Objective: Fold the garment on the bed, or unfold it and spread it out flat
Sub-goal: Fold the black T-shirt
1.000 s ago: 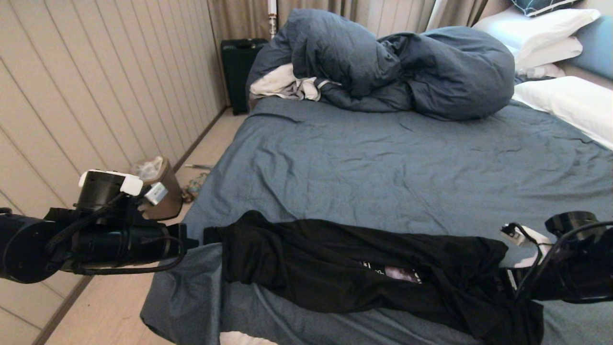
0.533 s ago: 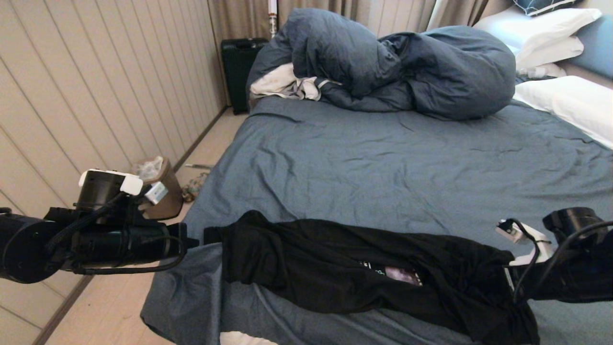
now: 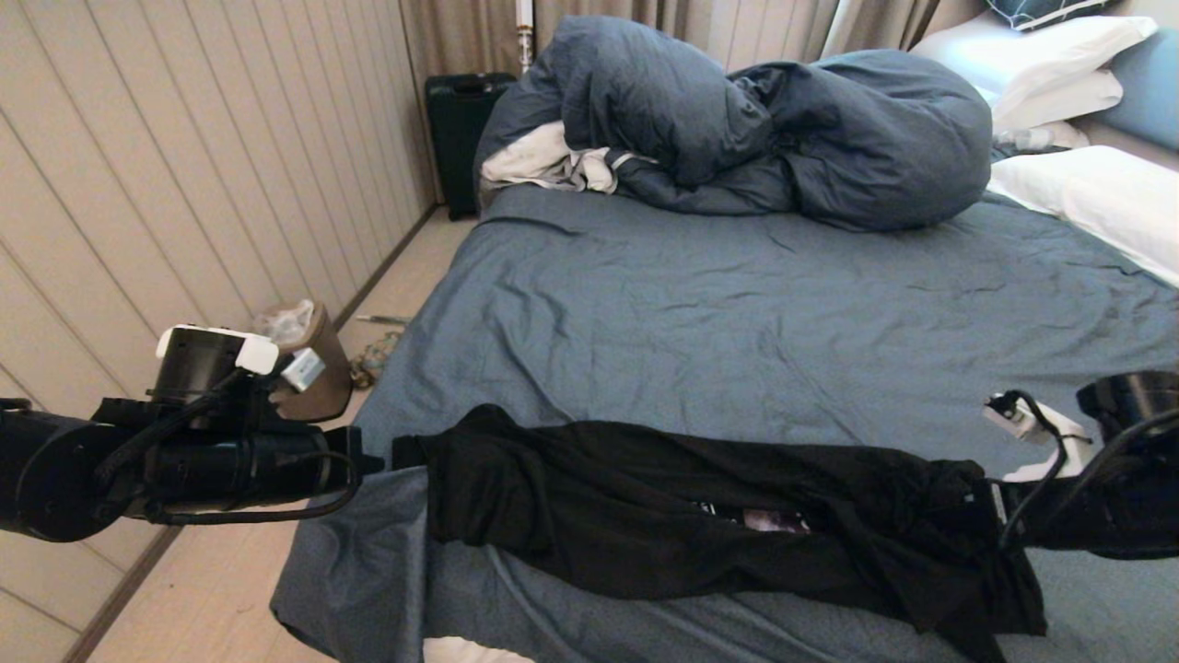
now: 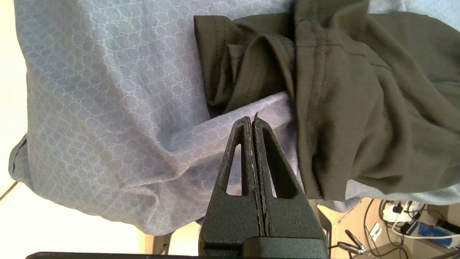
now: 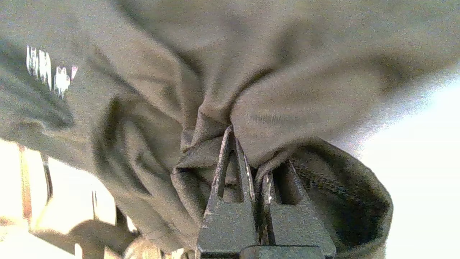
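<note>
The garment (image 3: 599, 497), a black T-shirt, lies bunched in a long strip across the near edge of the bed (image 3: 737, 322); a bit of its print (image 3: 769, 522) shows. My right gripper (image 5: 248, 144) is shut on a gathered fold of the garment (image 5: 287, 54) at its right end, and white lettering (image 5: 46, 68) shows on the cloth. In the head view that gripper (image 3: 993, 516) is half buried in fabric. My left gripper (image 3: 410, 453) is level at the strip's left end. It (image 4: 252, 120) is shut and empty over the sheet (image 4: 107, 90), beside the garment (image 4: 359, 90).
A bulky dark-blue duvet (image 3: 755, 120) with a white cloth (image 3: 543, 157) fills the far side of the bed. White pillows (image 3: 1096, 193) lie at the right. A black case (image 3: 461, 129) and a small bin (image 3: 309, 364) stand on the floor along the panelled wall.
The right gripper has shut on the garment's right end and risen a little. The left arm has stayed put.
</note>
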Controlling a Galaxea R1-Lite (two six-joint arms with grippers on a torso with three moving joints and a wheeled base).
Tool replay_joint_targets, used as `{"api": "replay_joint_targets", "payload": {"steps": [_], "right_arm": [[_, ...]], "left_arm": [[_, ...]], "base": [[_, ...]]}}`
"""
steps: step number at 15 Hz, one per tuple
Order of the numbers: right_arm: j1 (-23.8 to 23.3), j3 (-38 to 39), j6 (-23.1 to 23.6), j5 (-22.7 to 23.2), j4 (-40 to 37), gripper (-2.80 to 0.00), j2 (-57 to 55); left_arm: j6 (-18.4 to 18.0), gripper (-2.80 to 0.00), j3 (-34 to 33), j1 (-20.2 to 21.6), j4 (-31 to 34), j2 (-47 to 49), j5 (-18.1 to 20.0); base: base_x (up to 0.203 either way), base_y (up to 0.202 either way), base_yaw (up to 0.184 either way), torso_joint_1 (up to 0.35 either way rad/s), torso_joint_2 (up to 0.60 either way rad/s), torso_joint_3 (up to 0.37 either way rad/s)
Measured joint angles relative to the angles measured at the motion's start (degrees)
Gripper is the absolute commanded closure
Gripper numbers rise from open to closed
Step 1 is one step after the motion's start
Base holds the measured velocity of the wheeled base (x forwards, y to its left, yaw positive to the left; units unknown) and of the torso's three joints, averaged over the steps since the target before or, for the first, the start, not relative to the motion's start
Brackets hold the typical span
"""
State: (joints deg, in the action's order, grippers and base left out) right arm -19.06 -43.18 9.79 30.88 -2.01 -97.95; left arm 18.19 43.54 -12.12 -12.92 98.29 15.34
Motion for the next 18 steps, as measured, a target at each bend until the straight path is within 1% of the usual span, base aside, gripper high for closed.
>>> {"api": "replay_joint_targets", "payload": {"steps": [2, 4, 6, 7, 10, 13, 14, 16, 17, 18], "right_arm": [[-5.59, -2.94, -0.03, -0.38, -1.86, 0.0, 0.18], [-10.83, -8.06, 2.39, -0.56, -7.1, 0.0, 0.13], [-14.78, -13.36, 4.65, -0.69, -11.96, 0.0, -0.3], [-16.75, -15.84, 5.2, -0.7, -13.05, 0.0, -0.9], [-23.62, -24.41, 7.52, -0.76, -16.4, 0.0, -4.97], [-29.87, -34.77, 9.41, -1.22, -22.22, 0.0, -9.6], [-31.35, -38.11, 10.16, -1.3, -25.21, 0.0, -10.78], [-32.23, -41.66, 11.21, -1.33, -31.18, 0.0, -11.44], [-30.91, -42.4, 11.28, -1.33, -32.91, 0.0, -10.7], [-28.56, -42.75, 11.2, -1.25, -34.36, 0.0, -9.45]], "left_arm": [[0.0, 0.0, -0.05, 0.0, 0.0, 0.05, -0.04], [0.05, 0.0, 0.0, 0.13, 0.02, -0.17, -0.04], [0.05, 0.0, 0.17, 0.57, 0.0, -0.33, -0.06], [0.06, 0.0, 0.22, 0.62, 0.01, -0.28, -0.06], [0.0, 0.0, 0.22, 0.71, -0.01, -0.04, -0.06], [-0.06, 0.0, 0.0, 0.68, 0.02, 0.05, -0.06], [0.06, 0.0, -0.09, 0.62, 0.05, -0.04, 0.02], [0.45, 0.0, -0.44, 0.19, 0.24, -0.51, 0.09], [0.55, 0.0, -0.57, -0.06, 0.22, -0.74, 0.22], [0.6, 0.0, -0.73, -0.2, 0.2, -0.91, 0.3]], "base": [[0.0, 0.0, 0.0, 0.0, 0.0, 0.0], [0.0, 0.0, 0.0, 0.0, 0.0, 0.0], [0.0, 0.0, 0.0, 0.0, 0.0, 0.0], [0.0, 0.0, 0.0, 0.0, 0.0, 0.0], [0.0, 0.0, 0.0, 0.0, 0.0, 0.0], [0.0, 0.0, 0.0, 0.0, 0.0, 0.0], [0.0, 0.0, 0.0, 0.0, 0.0, 0.0], [0.0, 0.0, 0.0, 0.0, 0.0, 0.0], [0.0, 0.0, 0.0, 0.0, 0.0, 0.0], [0.0, 0.0, 0.0, 0.0, 0.0, 0.0]]}}
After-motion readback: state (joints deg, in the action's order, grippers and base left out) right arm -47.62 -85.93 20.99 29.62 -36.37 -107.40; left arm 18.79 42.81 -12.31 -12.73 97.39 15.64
